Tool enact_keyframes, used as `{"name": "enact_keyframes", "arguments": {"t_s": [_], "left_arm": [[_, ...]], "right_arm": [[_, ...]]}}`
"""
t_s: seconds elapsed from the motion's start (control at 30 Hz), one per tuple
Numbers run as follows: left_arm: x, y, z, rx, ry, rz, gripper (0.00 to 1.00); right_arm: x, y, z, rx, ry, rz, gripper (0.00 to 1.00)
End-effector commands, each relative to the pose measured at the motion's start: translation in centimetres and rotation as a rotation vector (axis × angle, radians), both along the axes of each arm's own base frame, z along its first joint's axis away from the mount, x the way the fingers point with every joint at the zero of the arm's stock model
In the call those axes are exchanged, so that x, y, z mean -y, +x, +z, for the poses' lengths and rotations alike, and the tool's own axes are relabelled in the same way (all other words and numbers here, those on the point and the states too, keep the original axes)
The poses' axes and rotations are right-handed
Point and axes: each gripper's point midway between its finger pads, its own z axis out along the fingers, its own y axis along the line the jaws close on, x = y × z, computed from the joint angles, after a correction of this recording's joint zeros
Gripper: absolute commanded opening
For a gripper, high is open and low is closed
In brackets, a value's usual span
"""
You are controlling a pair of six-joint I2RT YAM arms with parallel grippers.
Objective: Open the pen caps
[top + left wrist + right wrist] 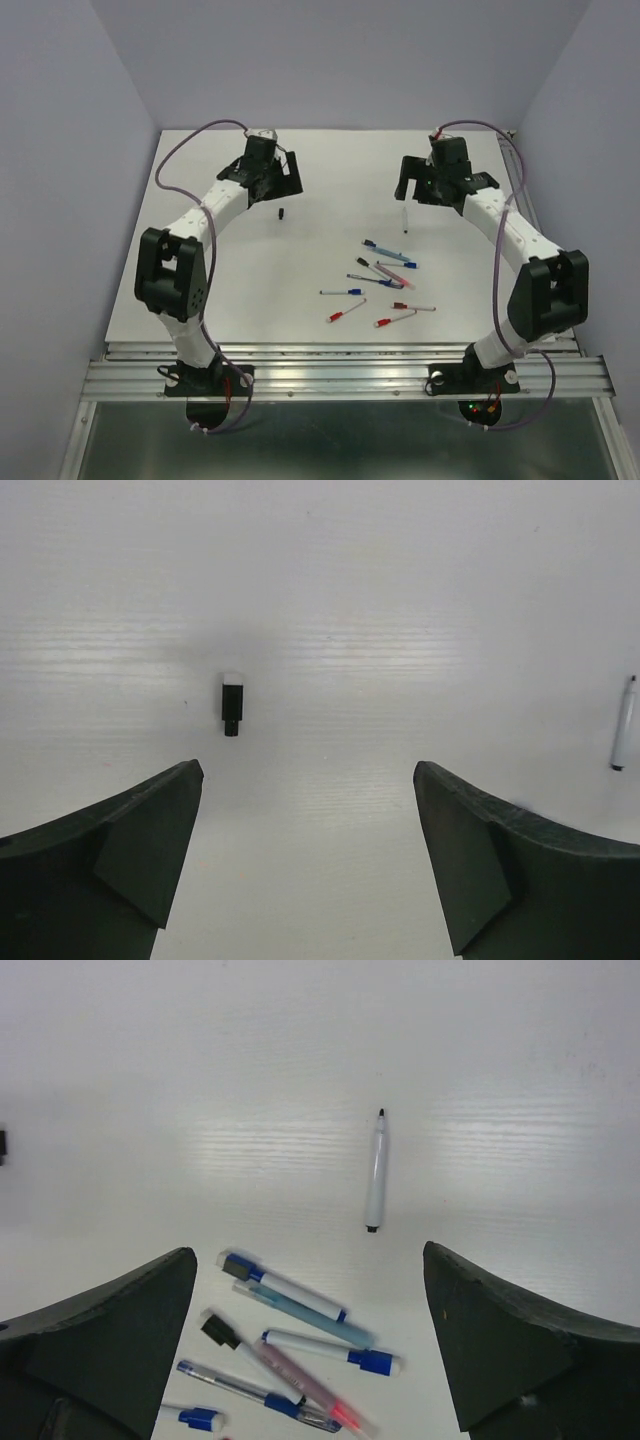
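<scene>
1. My left gripper (308,780) has its jaws spread wide with nothing between them; the two dark fingers (120,860) frame only bare surface.
2. Just beyond the left-hand fingertip a black pen cap (232,705) lies flat and alone on the white table (420,600); it touches neither finger, and its far end looks pale.
3. My right gripper (310,1255) is likewise fully parted and holds nothing.
4. Ahead of the right jaws, a little toward the right-hand finger, lies an uncapped pen (376,1170); it has a white barrel, its dark tip points away from the camera and its black end plug points back toward it; it sits clear of both fingers.
5. Closer in, low between the right fingers, capped pens lie in an overlapping cluster; I make out a blue-capped white pen (290,1293) and a black-capped white one with a pinkish pen (280,1372) crossing it.
6. From the top view both arms reach to the far half of the table, left gripper at the left, right gripper at the right; the black pen cap rests near the left gripper, and the uncapped pen just on the near side of the right one.
7. The remaining pens scatter right of the table's centre, well apart from both grippers; the red-ended pens (347,314) lie nearest the bases.
</scene>
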Motion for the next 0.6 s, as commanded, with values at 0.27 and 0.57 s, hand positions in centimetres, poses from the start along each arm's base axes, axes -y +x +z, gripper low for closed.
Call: {"name": "enact_keyframes", "arguments": {"t_s": [0.27,0.57], "left_arm": [[-4.3,-6.6,14.1,0.422,-0.174,0.149,0.99],[-6.1,-10.3,18.3,0.552,-0.254,0.195,0.99]], "right_arm": [[1.7,-6.0,11.9,0.306,0.19,-0.149,1.0],[1.2,-10.3,9.5,0.22,0.282,-0.153,1.0]]}}
